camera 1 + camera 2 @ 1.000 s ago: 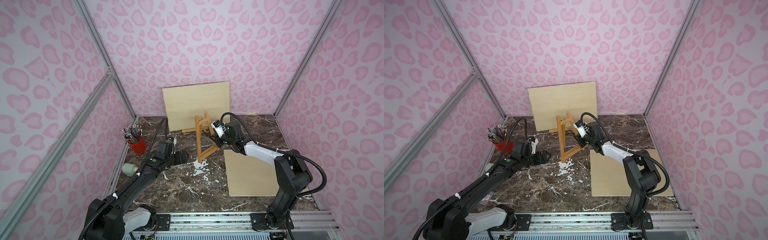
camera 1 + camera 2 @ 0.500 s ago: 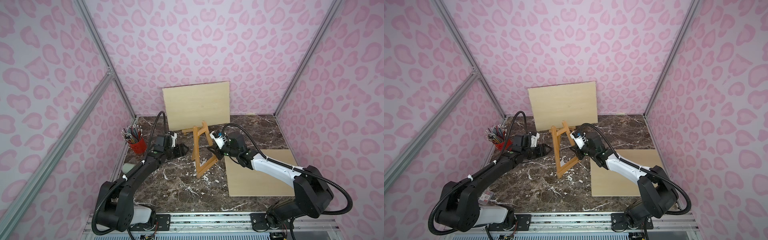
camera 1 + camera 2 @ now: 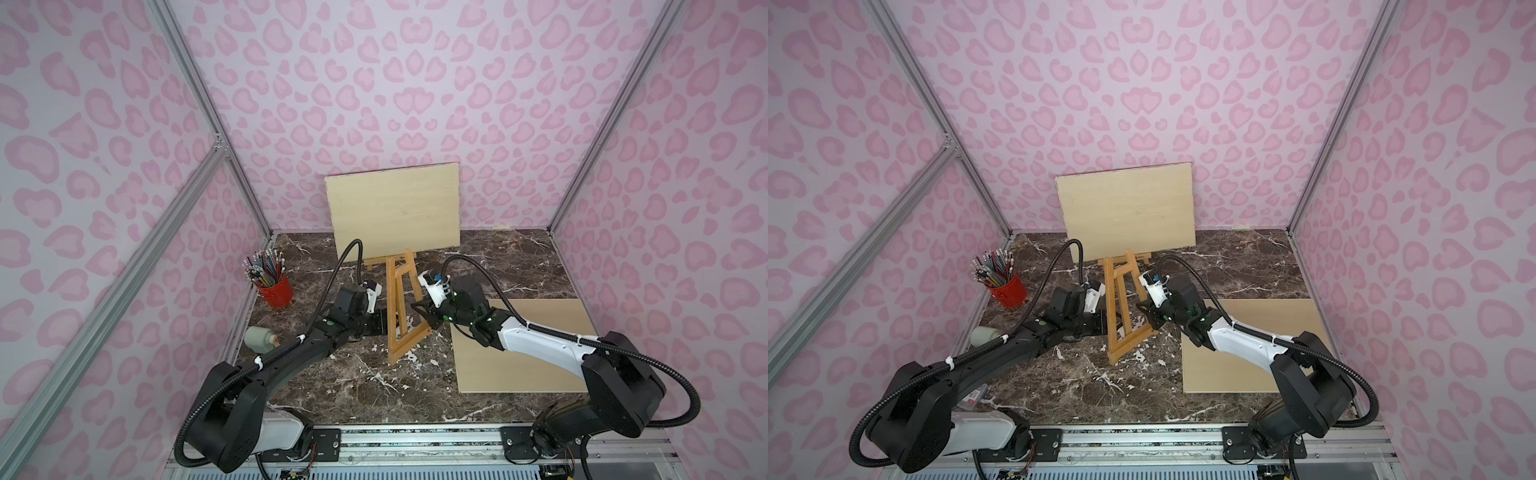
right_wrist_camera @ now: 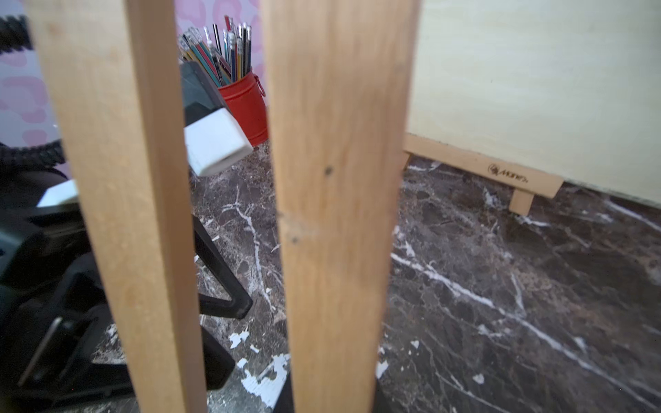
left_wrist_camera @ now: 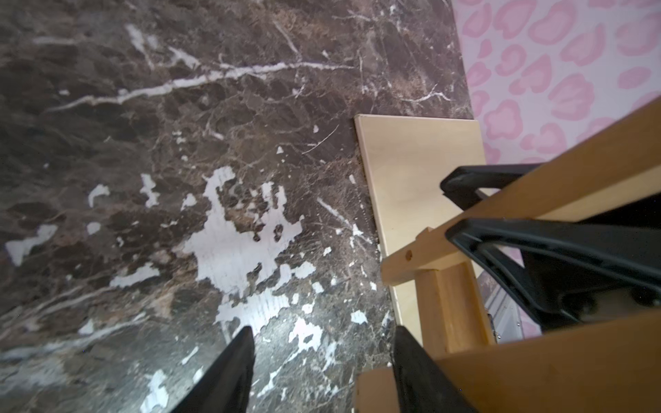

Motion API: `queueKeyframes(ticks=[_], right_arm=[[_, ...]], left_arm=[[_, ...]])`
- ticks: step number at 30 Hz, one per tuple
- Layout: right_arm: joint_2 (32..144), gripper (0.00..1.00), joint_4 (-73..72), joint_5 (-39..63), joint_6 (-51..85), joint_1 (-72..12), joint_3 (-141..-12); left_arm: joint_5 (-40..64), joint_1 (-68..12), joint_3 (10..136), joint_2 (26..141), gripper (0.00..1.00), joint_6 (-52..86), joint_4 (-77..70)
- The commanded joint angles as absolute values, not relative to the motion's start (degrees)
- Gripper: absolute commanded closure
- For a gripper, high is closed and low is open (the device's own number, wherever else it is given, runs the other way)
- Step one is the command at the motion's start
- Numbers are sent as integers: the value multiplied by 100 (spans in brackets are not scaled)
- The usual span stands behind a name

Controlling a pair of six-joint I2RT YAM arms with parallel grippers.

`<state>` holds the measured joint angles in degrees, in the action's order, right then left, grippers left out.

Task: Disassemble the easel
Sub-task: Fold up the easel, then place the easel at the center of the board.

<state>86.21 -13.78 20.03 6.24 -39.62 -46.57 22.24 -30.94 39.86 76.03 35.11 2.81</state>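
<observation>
The right claw (image 3: 417, 311) is clamped on a wooden bar low on the right side of the easel (image 3: 392, 299). In the left wrist view its black fingers (image 5: 536, 246) press on either face of that bar. The left claw (image 3: 384, 323) is at the easel's left leg with its fingers (image 5: 239, 361) apart and bare desk showing between them. One finger lies against the wood, but nothing is caught between the two.

The easel stands tilted between the two arms near the middle of the desk (image 3: 353, 386), its top leaning toward the back. I cannot tell whether every foot rests on the marble. Just beside the right claw, on the robot's right, a flat board (image 3: 519, 345) lies on the desk.

Behind the easel, a leaning board (image 3: 395, 216) is propped against the back wall, and a short wooden strip (image 4: 483, 168) on small feet sits at its foot. At the left edge stand a red bucket (image 3: 276, 291) of pencils (image 3: 266, 264) and, nearer the robot, a pale cylinder (image 3: 257, 337) on its side.
</observation>
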Motion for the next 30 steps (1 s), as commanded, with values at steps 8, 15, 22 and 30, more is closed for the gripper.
queueKeyframes(ticks=[8,15,22,30], right_arm=[[8715,91,-1077,1007,2028,-4520,-3887],[9033,92,-931,844,2236,-4544,-3711],[9237,92,-909,879,2371,-4544,-3734],[9280,92,-573,730,2615,-4645,-3837]], left_arm=[[1757,-3627,3247,8075,37,3995,-737],[1346,-3654,3086,8280,38,3955,-611],[547,-3643,3115,7998,37,3927,432],[-316,-3459,3194,7214,33,3899,1716]])
